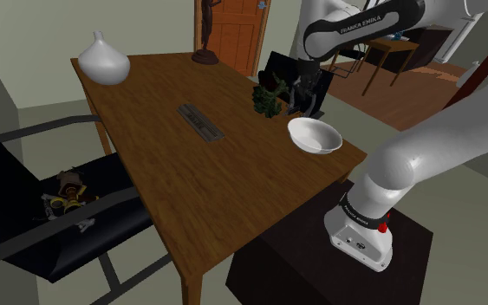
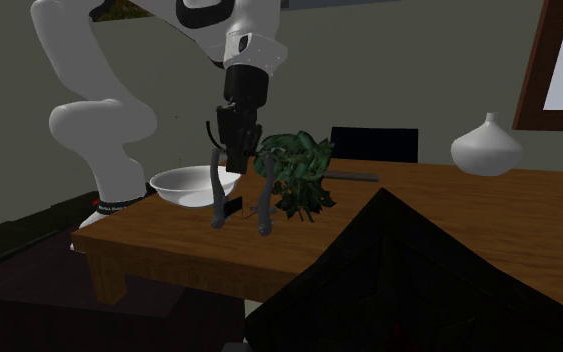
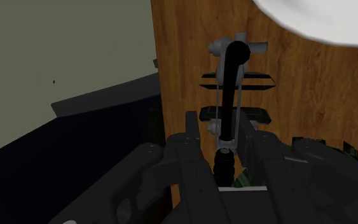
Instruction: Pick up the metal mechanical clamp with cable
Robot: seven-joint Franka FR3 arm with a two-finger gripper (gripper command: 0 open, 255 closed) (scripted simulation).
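Observation:
The clamp is a grey metal frame with a black handle and thin dark cable. It sits between the two black fingers of my gripper, which is shut on it. In the second exterior view my gripper points down over the wooden table, and the clamp's dark curved arms hang under it, their ends close to the tabletop. In the shoulder view my gripper is at the table's far right edge, just beyond the bowl.
A white bowl sits right beside the gripper, and a dark green leafy bunch is on its other side. A flat grey bar lies mid-table. A white vase and a dark statuette stand at the far end. A black chair flanks the table.

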